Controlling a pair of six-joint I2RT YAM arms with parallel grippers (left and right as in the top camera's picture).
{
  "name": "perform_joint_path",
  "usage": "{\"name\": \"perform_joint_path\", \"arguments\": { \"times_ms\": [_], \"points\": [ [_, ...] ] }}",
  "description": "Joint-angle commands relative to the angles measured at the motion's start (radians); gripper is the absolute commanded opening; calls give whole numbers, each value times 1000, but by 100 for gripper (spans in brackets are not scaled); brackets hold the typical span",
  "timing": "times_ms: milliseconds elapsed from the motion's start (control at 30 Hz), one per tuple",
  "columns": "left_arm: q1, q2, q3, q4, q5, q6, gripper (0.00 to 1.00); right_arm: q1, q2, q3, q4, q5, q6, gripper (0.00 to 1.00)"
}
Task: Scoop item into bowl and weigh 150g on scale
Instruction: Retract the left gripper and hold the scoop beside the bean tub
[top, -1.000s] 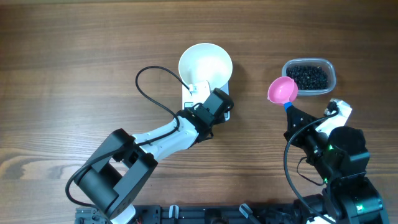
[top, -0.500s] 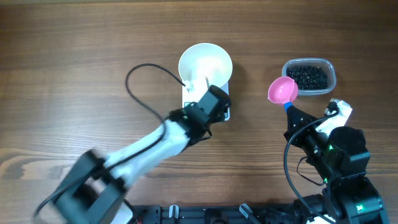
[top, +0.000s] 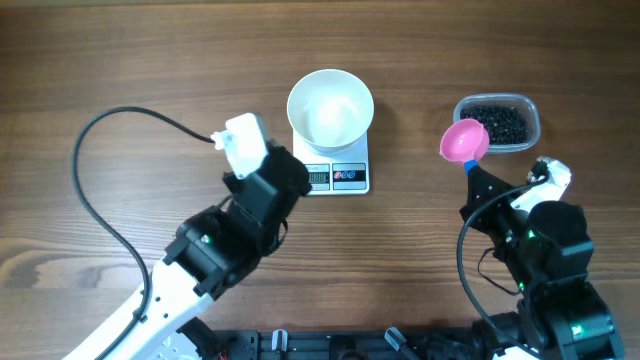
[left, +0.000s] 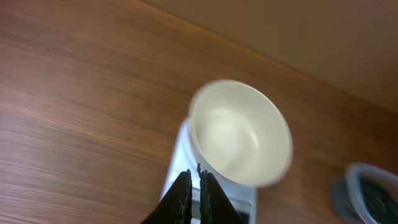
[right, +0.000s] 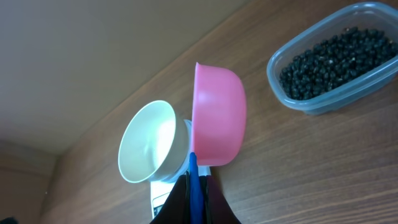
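On the wooden counter (top: 120, 60), near its middle, we find the scale (top: 345, 178) with the white bowl (top: 331, 110) standing on its far part. The display and buttons at the front lie uncovered. The bowl's inside shows plain white from above and from the left wrist.

The item (top: 497, 122), a dark pile of small black beads, lies in a clear tub (top: 533, 128) toward the right, well apart from the scale.

We see the left gripper (left: 194, 180) with its dark fingers (left: 183, 194) drawn together, only a thin slit between them and nothing held. They point toward the scale's near edge. From above, the left arm sits just left of the scale's front corner and hides the fingertips.

The right gripper (right: 194, 186) is clamped on the blue handle of a pink scoop (top: 464, 142). The scoop hangs just beside the tub's near left corner, between tub and scale. From the right wrist it stands tipped on its side, and we cannot tell whether it carries any beads.
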Motion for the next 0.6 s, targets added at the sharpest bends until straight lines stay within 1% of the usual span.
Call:
{"name": "perform_joint_path", "arguments": {
  "times_ms": [0, 133, 167, 233, 300, 367, 400, 433, 467, 567],
  "points": [
    [76, -5, 6, -10, -91, 20, 9, -5, 51, 21, 39, 32, 4, 4],
    [174, -9, 6, -24, -66, 32, 9, -5, 138, 21, 82, 31, 27, 4],
    [209, -16, 6, -24, -27, 77, 7, -5, 168, 21, 102, 21, 30, 5],
    [273, -43, 7, -24, 63, 197, 8, -5, 196, 21, 131, -6, 30, 5],
    [326, -94, 11, -40, 173, 297, 13, -5, 212, 21, 143, -15, 31, 5],
    [373, -161, 15, -80, 299, 361, 26, -5, 216, 21, 142, -23, 31, 4],
    [389, -193, 15, -104, 332, 364, 34, -5, 216, 21, 142, -26, 30, 5],
    [406, -234, 15, -138, 353, 363, 53, -5, 216, 21, 143, -30, 31, 4],
    [414, -266, 15, -169, 355, 360, 100, -5, 216, 21, 142, -30, 30, 5],
    [421, -331, 15, -248, 349, 360, 100, -5, 216, 21, 142, -37, 31, 4]
  ]
}}
